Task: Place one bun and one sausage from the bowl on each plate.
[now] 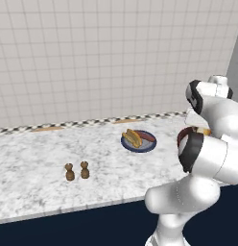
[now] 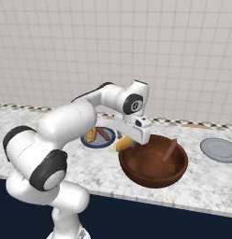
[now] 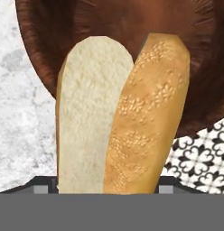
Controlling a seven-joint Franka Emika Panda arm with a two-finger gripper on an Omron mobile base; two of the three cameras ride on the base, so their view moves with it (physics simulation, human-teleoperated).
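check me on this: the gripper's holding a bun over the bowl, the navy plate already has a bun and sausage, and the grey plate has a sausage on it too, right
Not quite. The grey plate is bare in the right base view. The rest stands: the gripper holds a bun at the bowl, and the navy plate has a bun and sausage.

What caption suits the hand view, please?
Split sesame bun held between the fingers, above the wooden bowl.

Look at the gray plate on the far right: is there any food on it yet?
No, the gray plate beside the wooden bowl is bare, while the blue plate already holds a bun and a sausage.
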